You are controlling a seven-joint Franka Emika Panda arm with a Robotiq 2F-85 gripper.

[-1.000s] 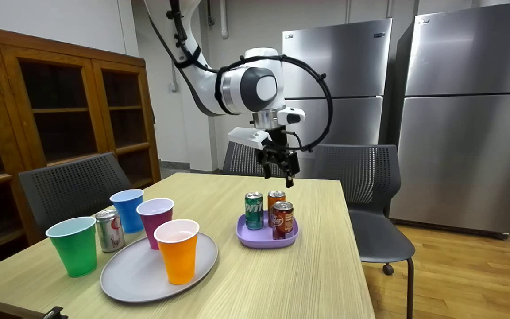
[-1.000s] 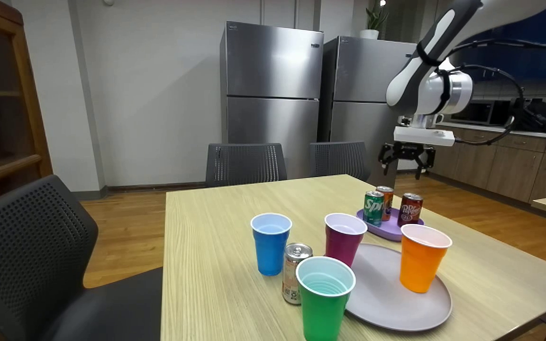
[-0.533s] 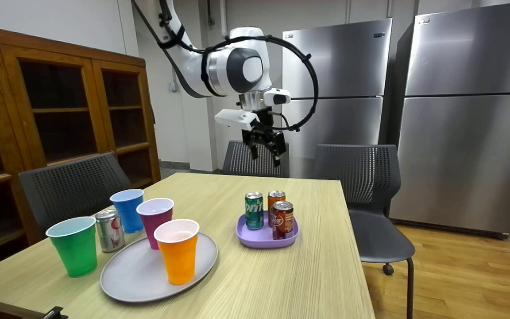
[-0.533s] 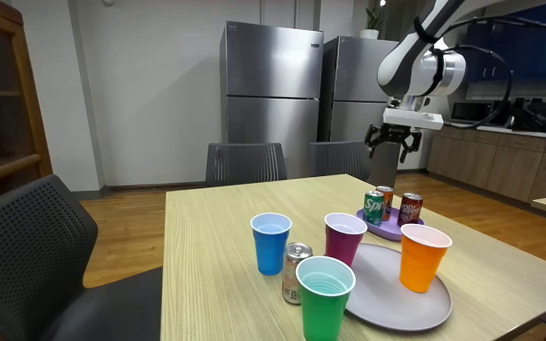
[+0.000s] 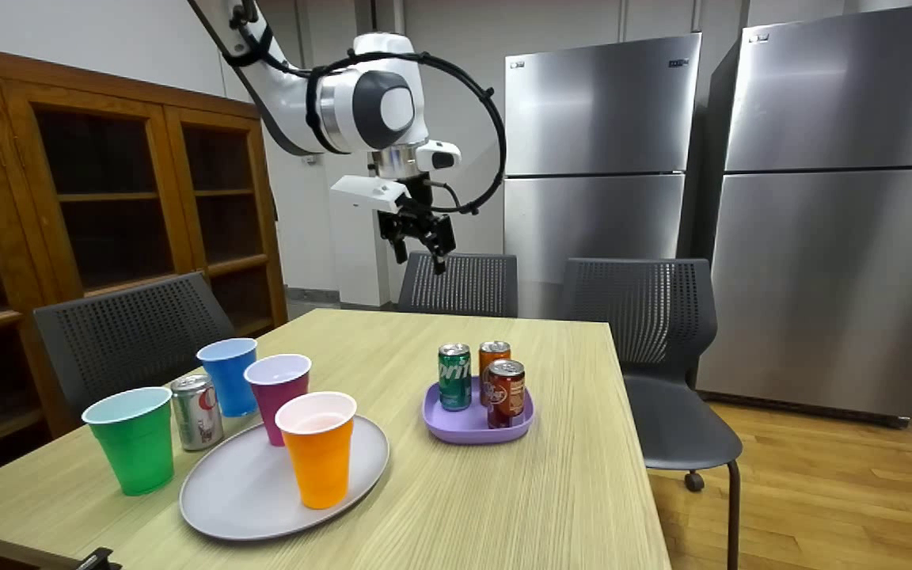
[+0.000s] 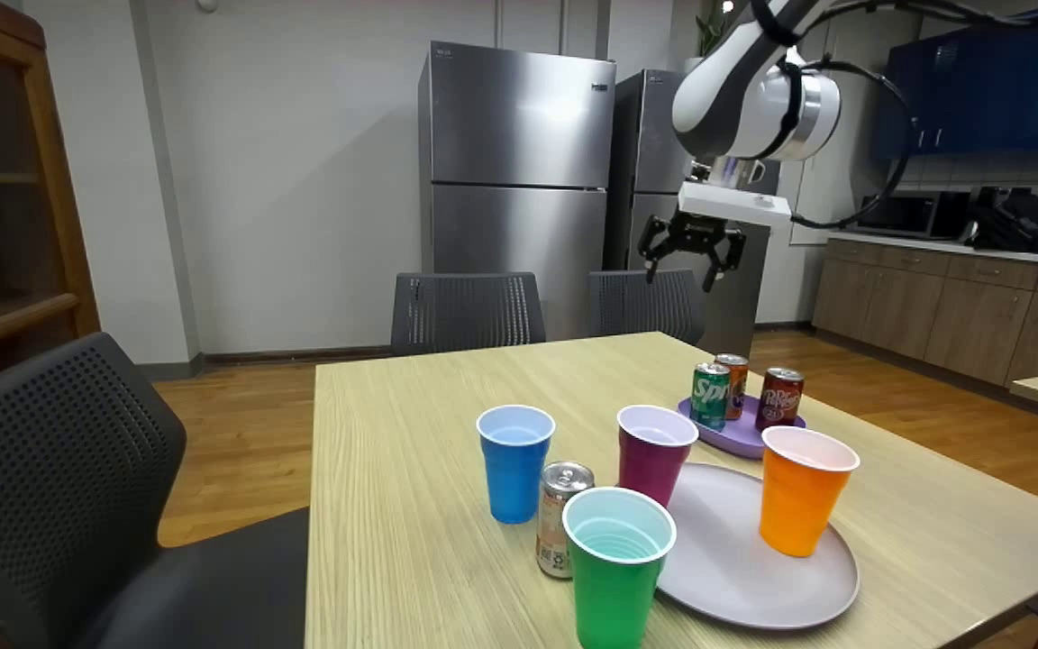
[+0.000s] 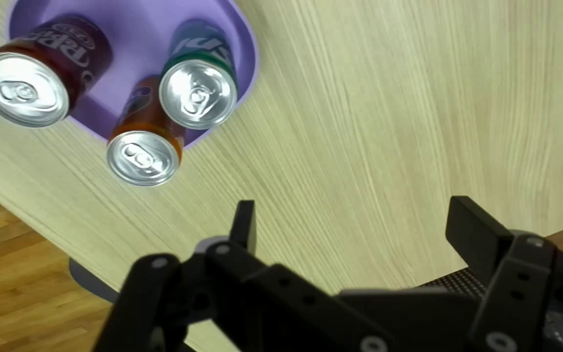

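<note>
Gripper (image 7: 352, 208) released, jaws spread wide — above the table (image 7: 384, 122). Sprite can (image 7: 199, 76), orange can (image 7: 145, 134), Dr Pepper can (image 7: 49, 71) on purple tray (image 7: 137, 29), upper left of wrist view. Table runs centre to upper right; edges at lower left, lower right. Versus a second ago: gripper higher, further left in both exterior views — cans unmoved.

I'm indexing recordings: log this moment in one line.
gripper: open, empty, over table | purple tray: green can, orange can, red can | gray plate: orange cup

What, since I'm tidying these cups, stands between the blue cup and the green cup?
A silver can stands between them, as both exterior views show.
</note>
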